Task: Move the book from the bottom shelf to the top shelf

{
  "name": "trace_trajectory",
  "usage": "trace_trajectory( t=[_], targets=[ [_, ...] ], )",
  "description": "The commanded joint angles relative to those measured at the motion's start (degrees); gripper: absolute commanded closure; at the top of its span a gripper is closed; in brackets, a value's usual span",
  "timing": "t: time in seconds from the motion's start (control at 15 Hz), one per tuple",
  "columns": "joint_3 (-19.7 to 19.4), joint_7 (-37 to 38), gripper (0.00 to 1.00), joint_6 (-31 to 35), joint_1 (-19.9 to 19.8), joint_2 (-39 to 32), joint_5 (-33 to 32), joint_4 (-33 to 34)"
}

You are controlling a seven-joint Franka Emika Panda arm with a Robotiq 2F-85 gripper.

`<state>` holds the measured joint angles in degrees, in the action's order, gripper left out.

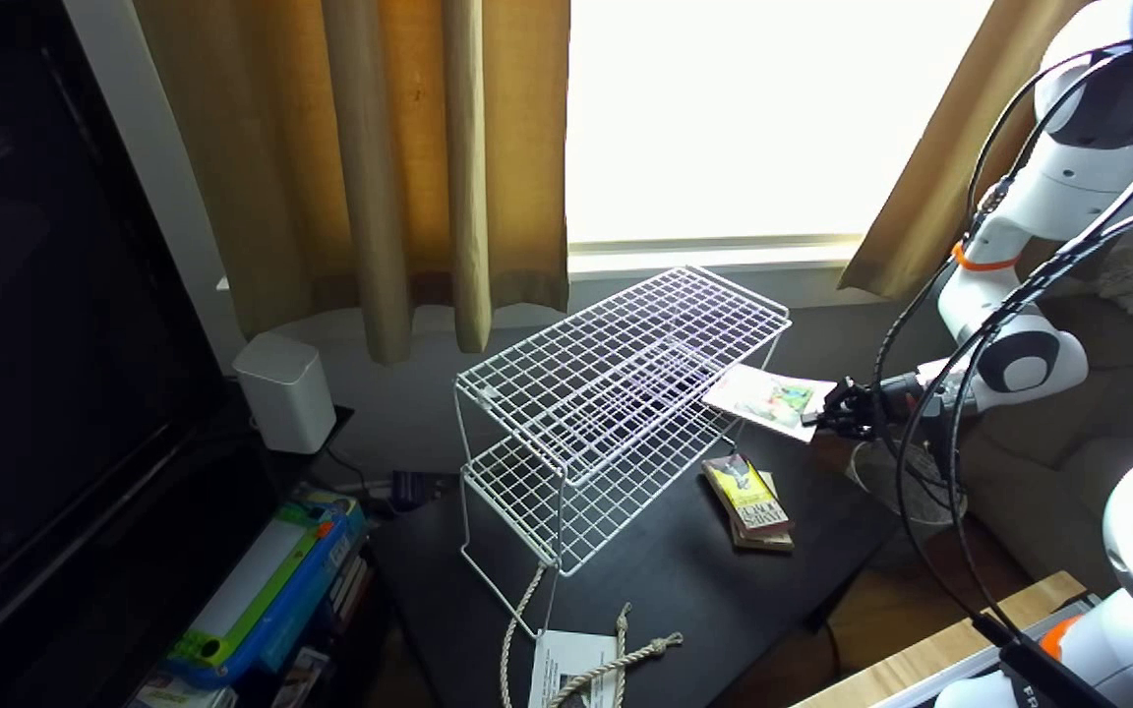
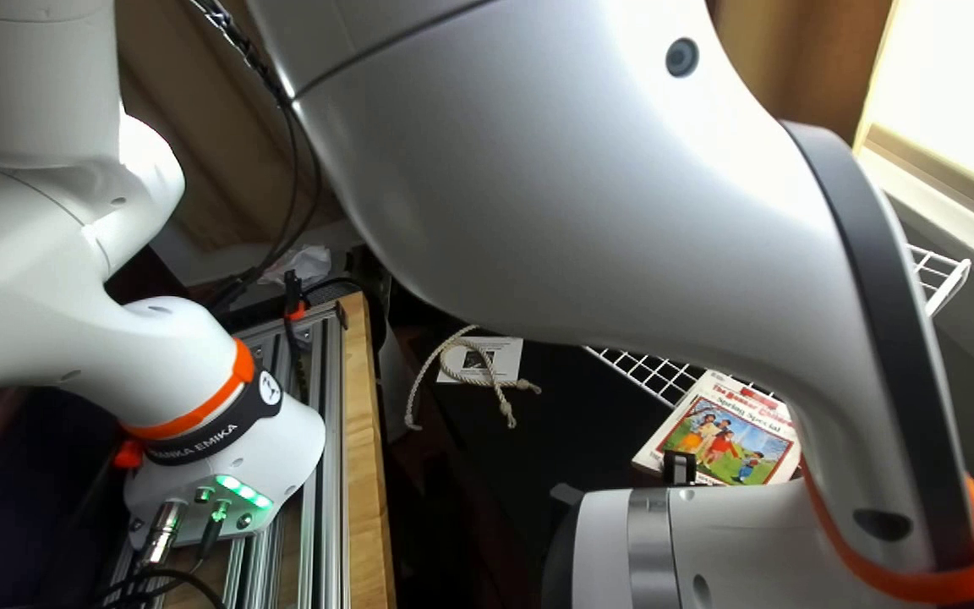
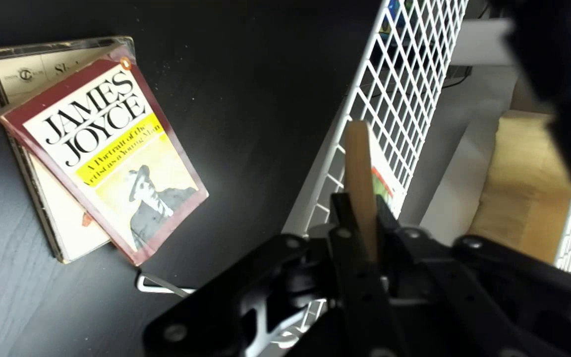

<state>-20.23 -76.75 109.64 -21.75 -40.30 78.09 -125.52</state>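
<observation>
The book [image 1: 773,401] has a white and green picture cover facing up. It also shows in an exterior view [image 2: 728,440], partly behind the arm. My gripper [image 1: 819,417] is shut on its near edge, at the right end of the wire rack. The book's far edge is by the rack's end, below the level of the top shelf [image 1: 623,369] and above the bottom shelf [image 1: 606,506]. In the wrist view the book [image 3: 359,163] stands edge-on between the fingers [image 3: 362,213], with the bottom shelf [image 3: 409,84] behind it. How far it reaches inside the rack is unclear.
Two paperbacks [image 1: 748,497] lie stacked on the dark table [image 1: 655,590] near the rack's right end. A rope [image 1: 616,664] and a white card [image 1: 566,654] lie at the table's front. A window and curtains [image 1: 409,177] stand behind the rack.
</observation>
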Motion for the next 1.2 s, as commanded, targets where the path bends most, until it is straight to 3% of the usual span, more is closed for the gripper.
trace_trajectory(
  t=[0.0, 1.13],
  targets=[
    [-0.1, -3.1, 0.97, -2.9, -1.8, 3.3, -2.1, -2.6],
    [-3.4, -5.7, 0.97, -4.3, -3.9, 13.4, -18.4, -14.9]
  ],
)
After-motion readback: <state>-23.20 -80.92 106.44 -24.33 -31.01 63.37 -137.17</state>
